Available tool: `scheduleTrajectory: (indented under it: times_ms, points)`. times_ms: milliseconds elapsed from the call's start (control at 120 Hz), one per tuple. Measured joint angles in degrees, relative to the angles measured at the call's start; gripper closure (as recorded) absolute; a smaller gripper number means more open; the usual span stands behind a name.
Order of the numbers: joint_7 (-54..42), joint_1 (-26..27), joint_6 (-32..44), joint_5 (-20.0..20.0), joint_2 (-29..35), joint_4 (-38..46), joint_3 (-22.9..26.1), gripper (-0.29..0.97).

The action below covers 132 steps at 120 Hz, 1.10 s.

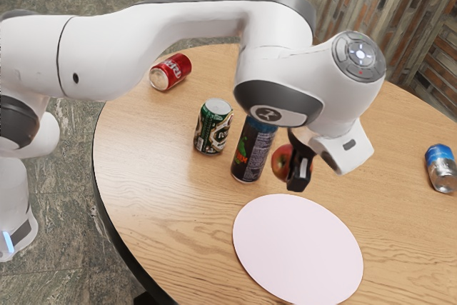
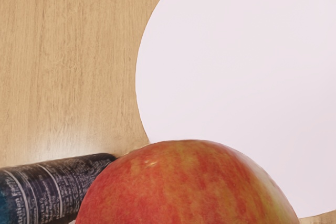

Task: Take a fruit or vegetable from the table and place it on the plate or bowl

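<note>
Exterior view: claw (image 1: 297,176) positioned at the apple (image 1: 280,159) beside the dark can (image 1: 251,149), grip state indeterminable; transfer to the near plate (image 1: 298,248) remains outstanding.

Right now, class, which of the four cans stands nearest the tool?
The tall dark can, upright beside the apple at the tool; the green can, red can and blue can sit farther away.
</note>
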State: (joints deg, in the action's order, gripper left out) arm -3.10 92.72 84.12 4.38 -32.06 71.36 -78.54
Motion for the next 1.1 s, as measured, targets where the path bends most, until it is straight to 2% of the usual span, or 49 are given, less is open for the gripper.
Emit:
scheduleTrajectory:
  times_ms: [75,208,283,375,517,625,675,750,825,908,1033,1100]
  points:
    - [0.1,-0.6,0.7,4.3,0.2,1.7,-0.2,0.35]
    - [0.1,-3.3,4.1,11.5,1.5,6.6,1.1,0.44]
    - [-0.4,-9.1,6.8,14.8,2.0,7.7,6.5,0.44]
    - [-0.9,-15.5,10.2,16.7,2.9,8.0,13.6,0.45]
    - [-1.5,-24.7,15.4,17.0,3.4,8.5,24.3,0.44]
    - [-1.7,-28.2,17.7,16.8,3.3,10.3,28.5,0.44]
    - [-1.8,-29.2,18.5,16.7,3.3,10.7,29.6,0.44]
    - [-2.0,-29.8,19.2,15.7,3.3,10.7,30.6,0.26]
    - [-2.3,-30.0,19.6,15.3,3.3,10.8,30.9,0.17]
    - [-2.5,-30.8,19.7,15.2,4.6,11.0,32.0,0.11]
    - [-2.8,-35.0,19.9,15.0,6.0,11.2,37.1,0.06]
    - [-2.9,-34.7,19.9,12.2,12.2,13.5,37.5,0.05]
